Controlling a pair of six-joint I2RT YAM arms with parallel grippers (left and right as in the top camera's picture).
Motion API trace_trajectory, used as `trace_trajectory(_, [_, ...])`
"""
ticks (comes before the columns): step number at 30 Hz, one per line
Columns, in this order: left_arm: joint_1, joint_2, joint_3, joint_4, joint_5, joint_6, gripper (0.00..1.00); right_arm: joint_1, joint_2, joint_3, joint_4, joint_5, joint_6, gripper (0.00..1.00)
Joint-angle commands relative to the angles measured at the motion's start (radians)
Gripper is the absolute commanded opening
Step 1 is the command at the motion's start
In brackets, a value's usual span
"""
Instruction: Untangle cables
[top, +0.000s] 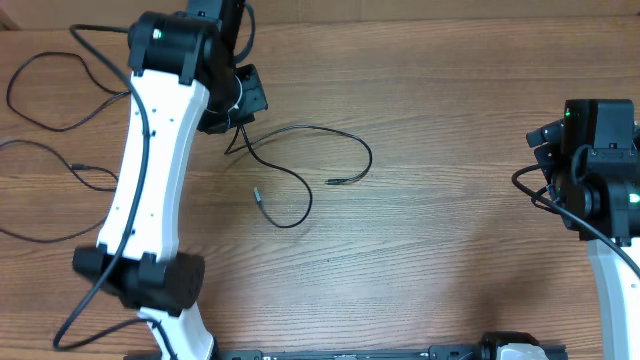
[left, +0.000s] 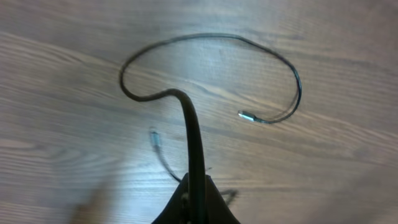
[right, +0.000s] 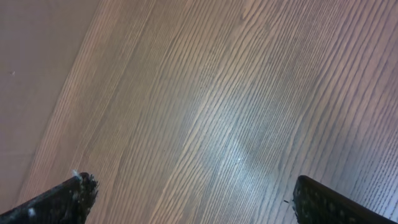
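Note:
My left gripper (top: 238, 118) is at the table's far middle, shut on a thin black cable (top: 345, 140). In the left wrist view the gripper (left: 198, 190) pinches that cable (left: 186, 112), which rises from the jaws, loops round and ends in a small plug (left: 247, 115). A second strand (top: 300, 190) runs from below the gripper to a plug (top: 256, 193); it shows blurred in the left wrist view (left: 155, 142). I cannot tell whether both strands are one cord. More thin black cables (top: 30, 110) lie in loose loops at the far left. My right gripper (top: 548, 140) is open and empty over bare wood (right: 193, 186).
The white left arm (top: 150, 170) reaches from the front edge across the left part of the wooden table (top: 440, 230). The right arm (top: 605, 190) stands at the right edge. A black rail (top: 350, 354) runs along the front.

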Motion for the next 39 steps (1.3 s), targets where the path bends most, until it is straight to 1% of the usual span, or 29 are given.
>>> trace_trajectory(1, [0.002,0.07,0.008,-0.005,0.18,-0.013,0.05,-0.003,-0.003,0.007,0.005,0.015,-0.003,1.0])
trace_trajectory(4, [-0.006,0.117,0.008,-0.001,0.24,-0.013,0.04,-0.003,-0.003,0.007,0.005,0.015,-0.003,1.0])
trace_trajectory(11, [0.002,0.203,0.008,0.078,0.472,-0.017,0.04,-0.003,-0.003,0.007,0.005,0.015,-0.003,1.0])
trace_trajectory(12, [0.004,0.217,0.008,0.085,0.473,-0.039,0.04,-0.003,-0.003,0.007,0.005,0.015,-0.003,1.0])
trace_trajectory(14, [0.005,0.245,0.007,0.096,0.371,-0.083,0.05,-0.003,-0.003,0.007,0.005,0.015,-0.003,1.0])
trace_trajectory(16, [0.004,0.261,0.007,0.098,0.302,-0.108,0.05,-0.003,-0.003,0.007,0.005,0.015,-0.003,1.0])
trace_trajectory(19, [0.0,0.282,0.007,0.116,0.262,-0.089,0.08,-0.003,-0.003,0.007,0.005,0.015,-0.003,1.0])
trace_trajectory(23, [-0.006,0.319,0.007,0.116,0.228,-0.029,0.17,-0.003,-0.003,0.007,0.005,0.015,-0.003,1.0])
trace_trajectory(25, [-0.007,0.34,0.007,0.101,0.228,0.022,0.33,-0.003,-0.003,0.007,0.005,0.015,-0.003,1.0])
trace_trajectory(26, [-0.008,0.352,0.007,0.09,0.228,0.049,0.42,-0.003,-0.003,0.007,0.005,0.015,-0.003,1.0])
trace_trajectory(27, [-0.009,0.361,0.007,0.079,0.228,0.068,0.54,-0.003,-0.003,0.007,0.005,0.015,-0.003,1.0])
trace_trajectory(28, [-0.01,0.369,0.007,0.066,0.229,0.09,0.59,-0.003,-0.003,0.007,0.004,0.015,-0.004,1.0])
trace_trajectory(32, [-0.014,0.394,0.007,0.019,0.243,0.176,0.59,-0.003,-0.003,0.007,0.008,0.015,-0.003,1.0])
trace_trajectory(34, [-0.014,0.395,0.007,0.002,0.275,0.232,0.61,-0.003,-0.003,0.007,0.008,0.015,-0.003,1.0])
trace_trajectory(35, [-0.014,0.395,0.007,-0.008,0.301,0.259,0.62,-0.003,-0.003,0.007,0.008,0.015,-0.003,1.0])
trace_trajectory(37, [-0.014,0.395,0.007,-0.029,0.383,0.344,0.69,-0.003,-0.003,0.007,0.008,0.015,-0.003,1.0])
trace_trajectory(39, [-0.014,0.395,0.007,-0.041,0.439,0.405,0.7,-0.003,-0.003,0.007,0.008,0.015,-0.003,1.0])
